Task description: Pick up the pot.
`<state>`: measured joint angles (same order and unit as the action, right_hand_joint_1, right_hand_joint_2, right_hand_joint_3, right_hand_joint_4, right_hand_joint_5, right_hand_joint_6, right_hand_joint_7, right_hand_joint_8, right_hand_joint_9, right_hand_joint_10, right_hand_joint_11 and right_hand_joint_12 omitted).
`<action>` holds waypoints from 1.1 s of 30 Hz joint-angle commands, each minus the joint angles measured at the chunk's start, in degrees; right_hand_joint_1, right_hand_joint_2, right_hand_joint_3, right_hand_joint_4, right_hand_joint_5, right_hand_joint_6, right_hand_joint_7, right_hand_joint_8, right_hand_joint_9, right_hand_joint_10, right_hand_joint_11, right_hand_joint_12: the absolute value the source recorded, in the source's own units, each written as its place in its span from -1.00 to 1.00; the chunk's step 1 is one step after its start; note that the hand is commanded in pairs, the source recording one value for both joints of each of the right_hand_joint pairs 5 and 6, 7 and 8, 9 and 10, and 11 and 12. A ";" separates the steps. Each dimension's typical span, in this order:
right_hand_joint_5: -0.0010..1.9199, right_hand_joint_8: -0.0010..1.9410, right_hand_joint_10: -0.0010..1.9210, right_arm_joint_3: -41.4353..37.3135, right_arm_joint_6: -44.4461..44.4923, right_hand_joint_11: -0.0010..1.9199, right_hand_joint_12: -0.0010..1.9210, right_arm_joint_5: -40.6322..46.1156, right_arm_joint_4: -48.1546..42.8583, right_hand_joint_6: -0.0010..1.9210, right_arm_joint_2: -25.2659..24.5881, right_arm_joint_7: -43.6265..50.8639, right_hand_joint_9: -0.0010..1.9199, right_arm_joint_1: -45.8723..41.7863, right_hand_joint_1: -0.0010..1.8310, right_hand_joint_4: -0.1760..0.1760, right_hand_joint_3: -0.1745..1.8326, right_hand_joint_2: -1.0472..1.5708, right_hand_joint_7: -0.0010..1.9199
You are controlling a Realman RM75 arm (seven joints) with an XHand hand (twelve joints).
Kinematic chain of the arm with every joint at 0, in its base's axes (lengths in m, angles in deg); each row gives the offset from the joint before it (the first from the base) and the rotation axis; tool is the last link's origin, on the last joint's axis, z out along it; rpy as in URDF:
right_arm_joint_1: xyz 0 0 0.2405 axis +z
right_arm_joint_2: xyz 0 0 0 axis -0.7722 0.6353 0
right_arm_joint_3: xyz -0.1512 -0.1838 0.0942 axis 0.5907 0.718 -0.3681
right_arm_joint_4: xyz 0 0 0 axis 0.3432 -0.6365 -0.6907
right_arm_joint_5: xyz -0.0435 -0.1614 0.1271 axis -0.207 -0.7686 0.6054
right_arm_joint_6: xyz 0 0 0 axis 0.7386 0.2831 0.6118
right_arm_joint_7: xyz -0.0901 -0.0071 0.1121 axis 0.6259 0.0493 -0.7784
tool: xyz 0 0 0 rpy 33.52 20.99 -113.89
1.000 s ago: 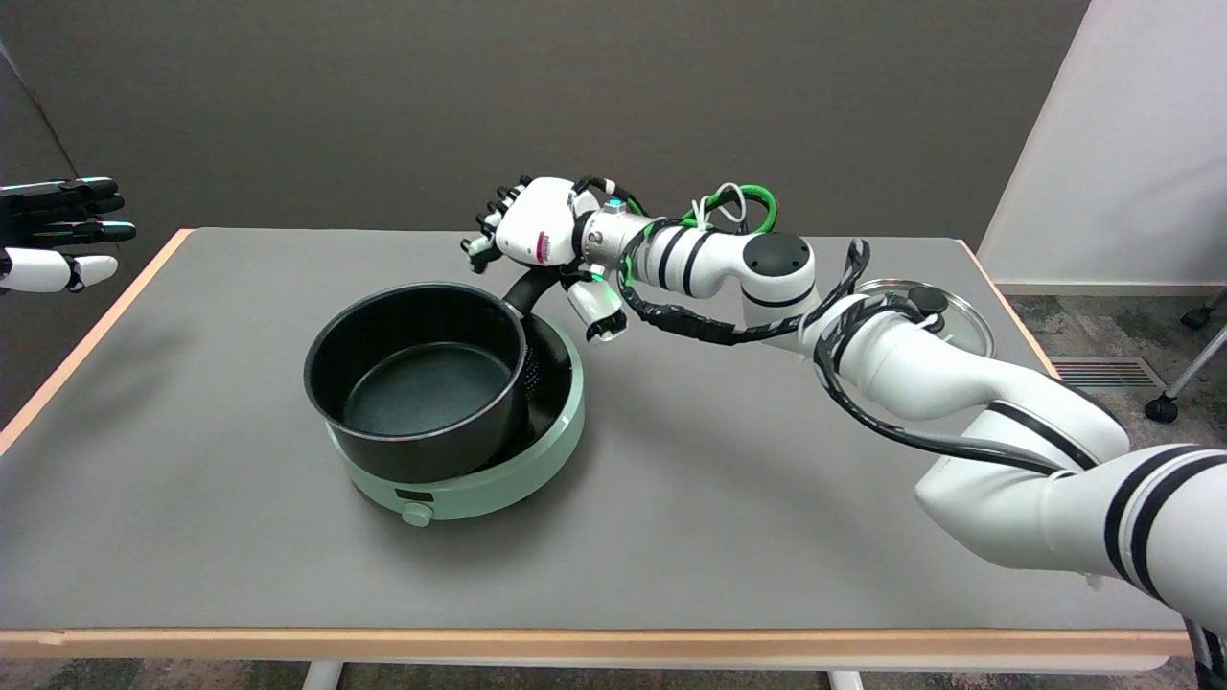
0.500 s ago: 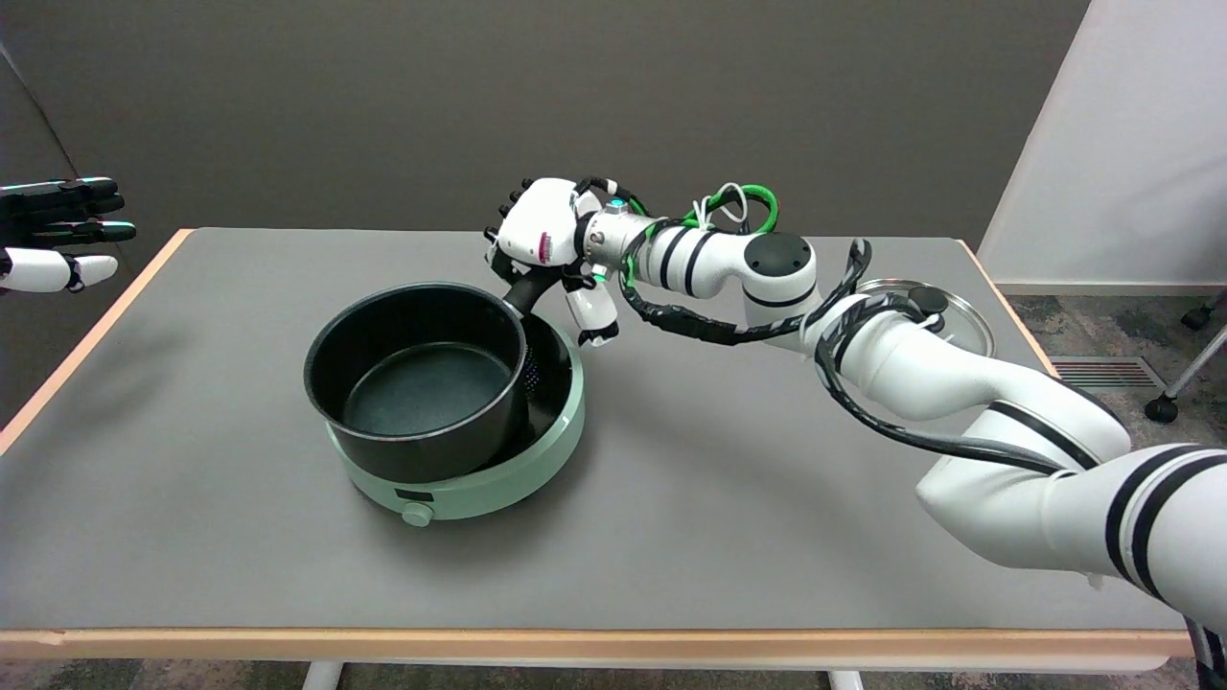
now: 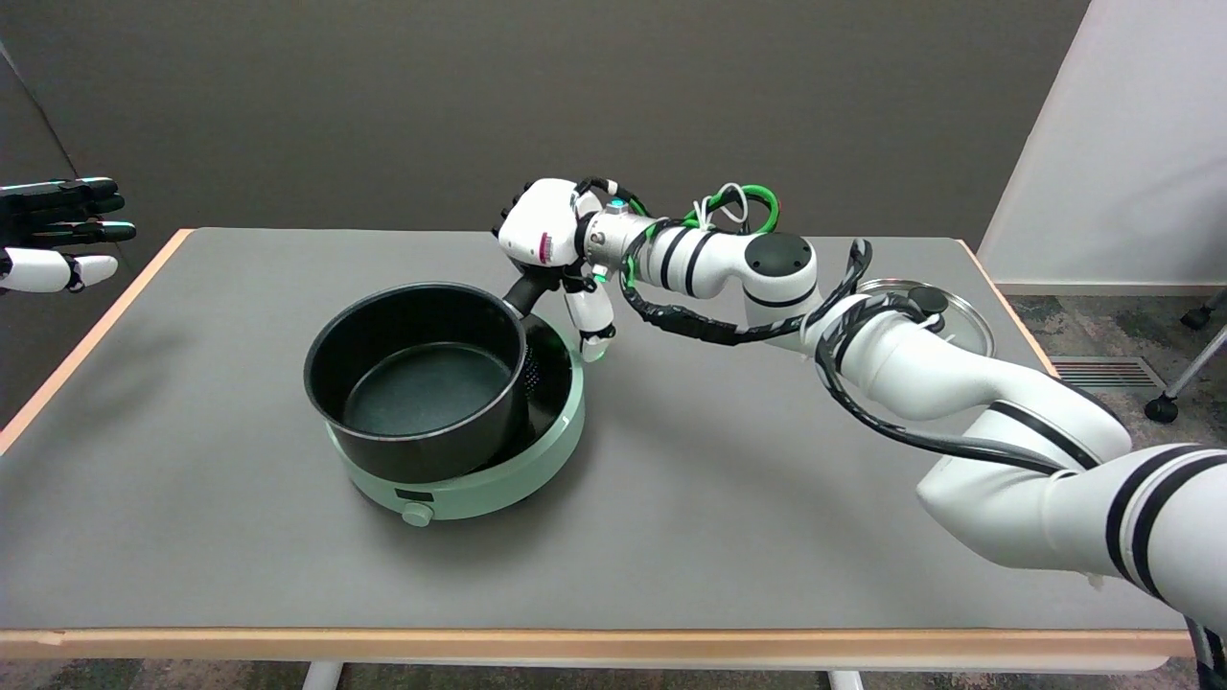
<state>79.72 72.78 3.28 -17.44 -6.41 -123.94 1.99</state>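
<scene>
A black pot (image 3: 422, 388) sits empty on a pale green round hotplate (image 3: 522, 470) left of the table's middle. Its black handle (image 3: 528, 291) sticks out toward the back right. My right hand (image 3: 540, 233) is on top of that handle, with the fingers curled down over it and out of sight behind the palm. The thumb hangs down on the handle's right side, close to the hotplate's rim. The pot's base rests on the hotplate.
A metal lid (image 3: 966, 324) with a black knob lies at the table's back right, partly behind my forearm. The idle left hand (image 3: 57, 235) hangs in the air at the far left. The grey table (image 3: 729, 498) has wooden edges.
The hand's fingers, spread above the handle a second ago, have curled down around it, and the thumb has swung in toward it. The pot has not moved.
</scene>
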 commanded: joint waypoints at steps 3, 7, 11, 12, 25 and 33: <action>0.56 0.55 0.56 0.05 -0.12 0.56 0.56 -0.08 0.25 0.56 0.07 0.00 0.56 -0.18 0.21 -0.58 -0.20 -0.45 0.56; 0.53 0.51 0.53 0.21 -0.12 0.53 0.53 -0.08 0.54 0.53 -0.01 0.00 0.53 -0.18 0.21 -0.59 -0.20 -0.48 0.53; 0.51 0.49 0.50 0.29 -0.12 0.51 0.50 -0.08 0.62 0.50 -0.01 0.00 0.51 -0.21 0.23 -0.57 -0.18 -0.55 0.51; 0.52 0.50 0.51 0.32 -0.12 0.52 0.51 -0.08 0.62 0.51 -0.01 0.00 0.52 -0.26 0.23 -0.57 -0.18 -0.56 0.52; 0.26 0.25 0.26 0.77 -0.04 0.26 0.26 -0.16 0.62 0.26 0.07 0.00 0.26 -0.90 0.18 -0.20 0.08 -0.60 0.26; 0.21 0.20 0.21 0.77 0.15 0.21 0.21 -0.16 -0.13 0.21 0.58 0.18 0.21 -1.03 0.16 -0.11 0.30 -0.64 0.21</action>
<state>80.25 72.60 3.18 -16.94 -6.27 -123.84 1.36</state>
